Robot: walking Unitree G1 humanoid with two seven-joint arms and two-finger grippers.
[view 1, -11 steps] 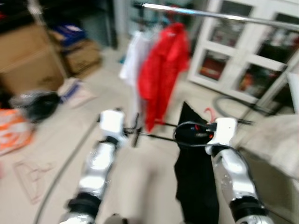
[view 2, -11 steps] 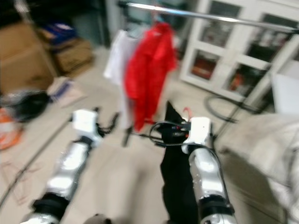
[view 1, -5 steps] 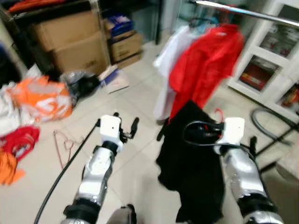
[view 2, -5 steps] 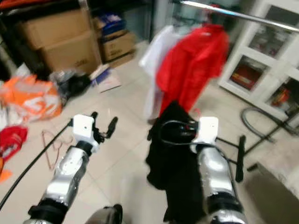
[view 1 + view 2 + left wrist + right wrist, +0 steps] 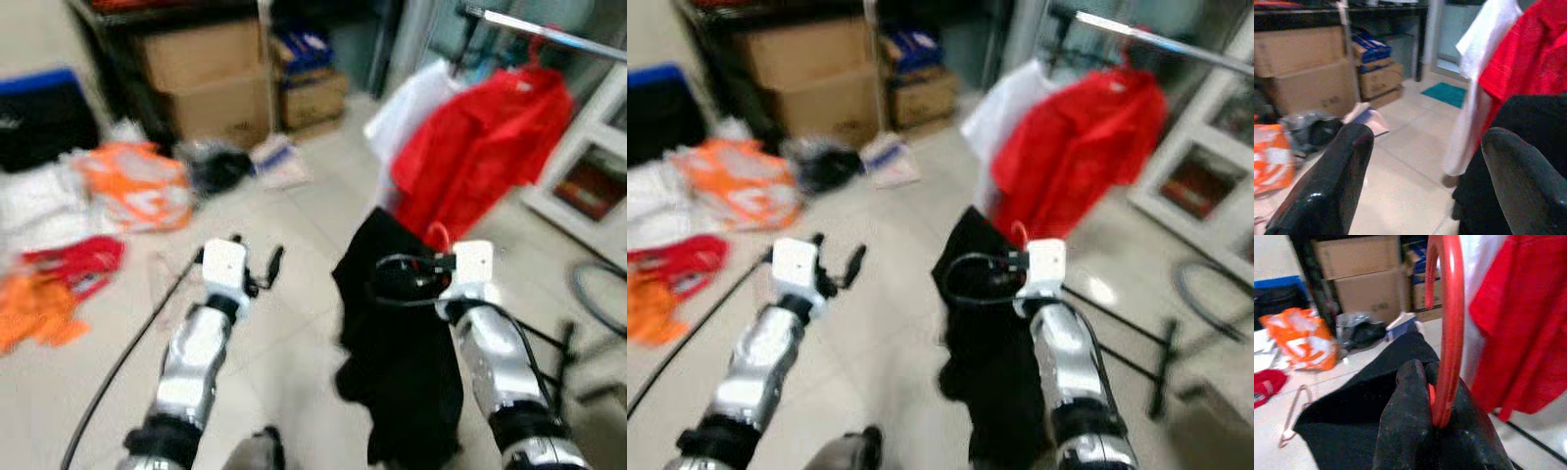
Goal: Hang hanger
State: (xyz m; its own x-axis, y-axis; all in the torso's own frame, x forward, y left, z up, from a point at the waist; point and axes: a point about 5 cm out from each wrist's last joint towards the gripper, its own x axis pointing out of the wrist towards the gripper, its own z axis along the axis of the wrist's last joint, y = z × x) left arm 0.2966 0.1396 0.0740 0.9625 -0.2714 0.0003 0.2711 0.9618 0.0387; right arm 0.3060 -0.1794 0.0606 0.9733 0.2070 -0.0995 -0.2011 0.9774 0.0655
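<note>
Here we are in the carrying step: our right gripper [image 5: 1422,396] is clamped at the base of the red hanger hook [image 5: 1448,328], and the black garment [image 5: 402,343] on that hanger hangs down in front of our right arm, above the tiled floor [image 5: 294,323]. Our left gripper [image 5: 1420,171] is held out in front with its fingers apart and empty. The clothes rail [image 5: 549,29] is ahead to the right and higher, already bearing a red shirt [image 5: 480,147] and a white garment [image 5: 416,103]. Next, we judge, we must walk closer, lift the hook above the rail beside the red shirt, and lower it on.
</note>
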